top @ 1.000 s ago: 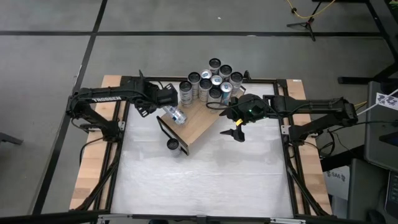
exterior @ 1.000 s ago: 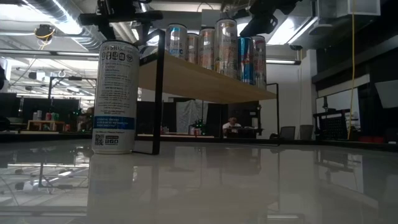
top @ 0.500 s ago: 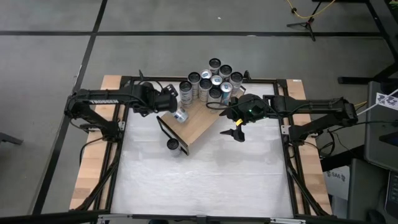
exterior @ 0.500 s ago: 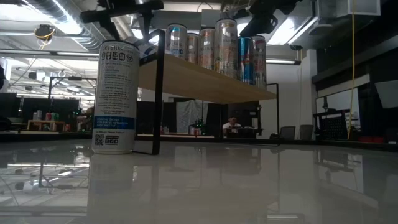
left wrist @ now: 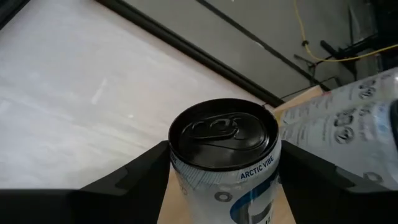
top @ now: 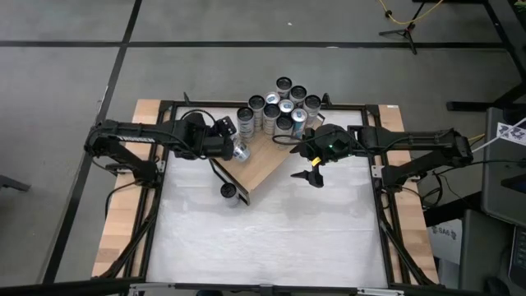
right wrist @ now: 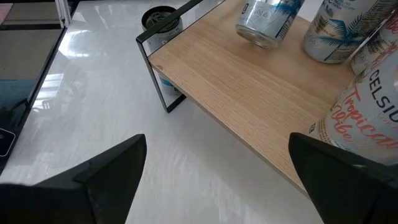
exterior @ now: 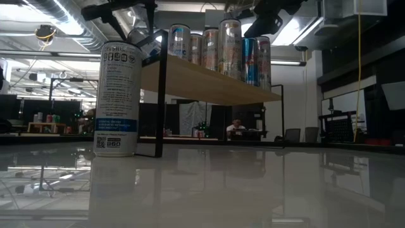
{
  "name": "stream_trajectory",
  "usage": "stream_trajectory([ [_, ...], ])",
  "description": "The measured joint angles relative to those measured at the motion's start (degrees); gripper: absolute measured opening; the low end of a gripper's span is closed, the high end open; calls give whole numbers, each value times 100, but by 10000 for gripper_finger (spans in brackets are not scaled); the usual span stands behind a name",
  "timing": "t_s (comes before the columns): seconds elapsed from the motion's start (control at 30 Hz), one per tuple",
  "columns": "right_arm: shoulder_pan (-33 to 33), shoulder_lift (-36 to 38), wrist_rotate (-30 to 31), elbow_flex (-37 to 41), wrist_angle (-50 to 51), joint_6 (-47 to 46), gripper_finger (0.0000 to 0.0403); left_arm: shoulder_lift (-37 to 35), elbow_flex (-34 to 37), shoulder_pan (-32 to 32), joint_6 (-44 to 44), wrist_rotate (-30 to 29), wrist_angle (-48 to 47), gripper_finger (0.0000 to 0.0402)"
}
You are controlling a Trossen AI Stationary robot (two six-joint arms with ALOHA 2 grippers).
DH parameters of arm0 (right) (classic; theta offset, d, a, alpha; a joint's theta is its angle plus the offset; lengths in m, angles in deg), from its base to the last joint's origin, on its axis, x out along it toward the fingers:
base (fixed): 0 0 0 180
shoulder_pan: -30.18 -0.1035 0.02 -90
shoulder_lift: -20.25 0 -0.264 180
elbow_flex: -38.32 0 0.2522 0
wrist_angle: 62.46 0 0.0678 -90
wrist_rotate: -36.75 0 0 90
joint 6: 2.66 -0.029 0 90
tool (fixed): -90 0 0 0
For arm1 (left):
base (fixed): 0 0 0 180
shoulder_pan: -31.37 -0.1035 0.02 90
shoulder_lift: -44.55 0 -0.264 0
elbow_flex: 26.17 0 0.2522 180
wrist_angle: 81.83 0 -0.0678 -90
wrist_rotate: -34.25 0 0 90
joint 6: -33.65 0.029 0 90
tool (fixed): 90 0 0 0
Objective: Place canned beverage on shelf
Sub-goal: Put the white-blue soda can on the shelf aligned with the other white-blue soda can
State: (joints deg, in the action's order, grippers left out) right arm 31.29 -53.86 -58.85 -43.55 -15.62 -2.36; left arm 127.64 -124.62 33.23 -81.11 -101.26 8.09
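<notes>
Canned beverage (top: 239, 151), white with a dark top and blue print, sat clamped between the two fingers of the left tool (top: 234, 150), tilted over the near-left part of the shelf (top: 261, 160); whether its base touched the board could not be told. In the left wrist view the can (left wrist: 225, 163) filled the gap between the dark fingers (left wrist: 138, 172), with a second can just beside it. That shelf, a light-brown wooden board on thin black frame ends, stood angled on the white surface (top: 271, 238). A cluster of upright cans (top: 279, 107) crowded its far end. Another can (top: 228, 191) stood on the surface by the shelf's near corner. The right tool (top: 311, 176) hung just beside the shelf's right edge, fingers spread wide and holding nothing.
</notes>
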Motion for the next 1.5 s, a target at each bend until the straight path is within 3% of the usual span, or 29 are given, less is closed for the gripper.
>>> stream_trajectory([
  [0.43, 0, 0, 0, -2, 0, 1, 388, 0, -2, 238, 518, -304, 126, 259],
  [0.87, 1, 0, 0, -1, 0, 0, 388, 2, -2, 238, 1808, -396, 734, 259],
  [1.5, 0, 0, 0, -2, 0, 1, 388, 4, -2, 691, 2939, -882, 1051, 258],
])
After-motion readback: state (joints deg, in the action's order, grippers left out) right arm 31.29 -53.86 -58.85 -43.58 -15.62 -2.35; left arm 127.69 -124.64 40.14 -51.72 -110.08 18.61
